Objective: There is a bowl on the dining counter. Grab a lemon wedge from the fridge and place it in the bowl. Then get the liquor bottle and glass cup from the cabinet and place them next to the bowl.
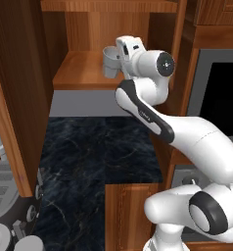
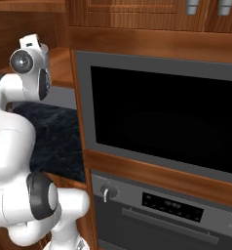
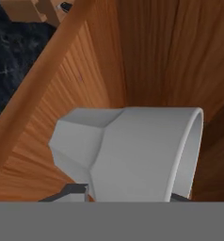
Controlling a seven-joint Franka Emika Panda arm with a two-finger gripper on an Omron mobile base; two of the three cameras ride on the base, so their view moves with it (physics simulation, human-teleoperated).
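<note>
A: Left base view first. What do you see, going from the left?

B: I see a wooden door [image 1: 11,122] of the cabinet [image 1: 113,29] on the left. Then comes the dark counter [image 1: 89,152] down low. Above it is the cabinet's shelf [image 1: 81,71]. The glass cup [image 1: 110,62] is at the shelf's right end, and the gripper [image 1: 117,61] is right at it. The white arm [image 1: 187,135] goes down to the right.

A: And the right base view?

B: My arm [image 2: 10,141] is on the left. The cup's rim [image 2: 42,49] peeks out behind the hand, up by the shelf. Right of that is a big black oven door [image 2: 162,122], with knobs [image 2: 106,193] below it.

A: Is the gripper holding the cup?

B: In the hand view the cup [image 3: 132,150] is very close. One dark finger tip [image 3: 71,192] is at its left side and one [image 3: 180,197] at its right. The tips sit tight on both sides, so I say they squeeze the cup. The cup hangs tilted over the shelf [image 3: 62,94].
</note>
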